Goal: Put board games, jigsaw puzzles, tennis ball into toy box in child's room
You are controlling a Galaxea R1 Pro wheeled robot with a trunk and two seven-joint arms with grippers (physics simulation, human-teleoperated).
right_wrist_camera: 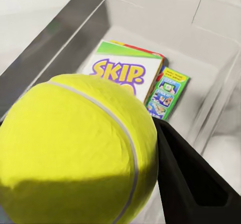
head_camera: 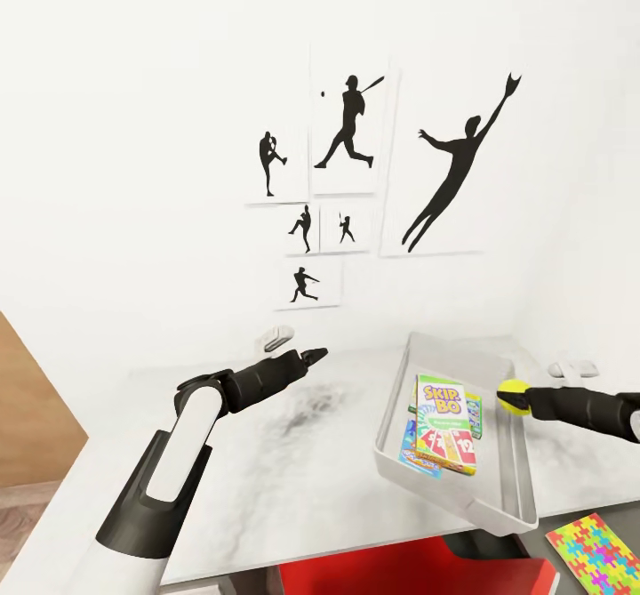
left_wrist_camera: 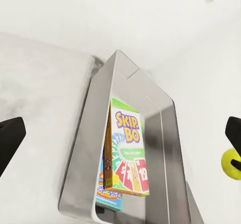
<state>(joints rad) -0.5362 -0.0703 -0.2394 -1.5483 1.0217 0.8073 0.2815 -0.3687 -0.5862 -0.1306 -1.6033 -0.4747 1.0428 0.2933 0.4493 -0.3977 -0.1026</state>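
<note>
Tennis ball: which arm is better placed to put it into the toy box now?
The right. Its gripper already holds the tennis ball at the rim of the toy box, above the board games. The left gripper is empty, out over the table.

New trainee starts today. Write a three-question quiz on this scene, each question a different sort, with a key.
1. True or false: the right gripper holds the tennis ball.
2. How many board games lie in the toy box? A) one B) two C) three
3. Fill in: the jigsaw puzzle lies on the table, ______ the toy box.

Key
1. True; the right wrist view shows the ball against a finger.
2. C; Skip-Bo lies on top, with a blue box and a white-green box under it.
3. Outside, beside its near corner.
</note>
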